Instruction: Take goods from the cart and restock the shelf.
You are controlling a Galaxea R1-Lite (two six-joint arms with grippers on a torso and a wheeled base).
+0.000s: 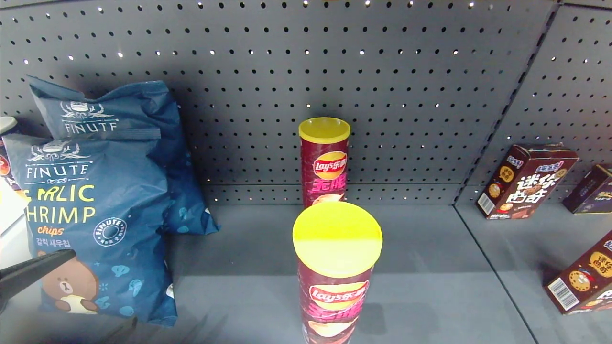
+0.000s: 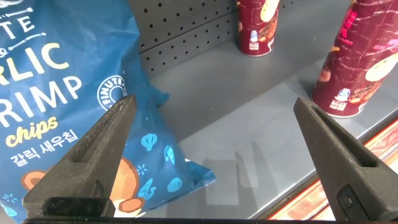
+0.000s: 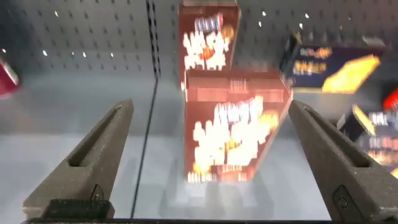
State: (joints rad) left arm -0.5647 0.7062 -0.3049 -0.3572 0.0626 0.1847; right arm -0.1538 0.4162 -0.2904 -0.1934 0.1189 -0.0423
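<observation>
- My left arm sits low at the front edge of the shelf and points in over it. My left gripper is spread wide with nothing between its fingers.
- My right arm faces the shelf's next bay. My right gripper is also spread wide and carries nothing.
- The two blue chip bags stand one behind the other, just ahead of my left gripper. The front bag is right beside one finger; I cannot tell whether they touch.
- The near chip can stands upright with its yellow lid on, off to the right of my left gripper near the shelf's front.
- The far chip can stands behind it against the pegboard.
- A brown snack box stands upright straight ahead of my right gripper, apart from its fingers. More boxes stand behind and beside it.
</observation>
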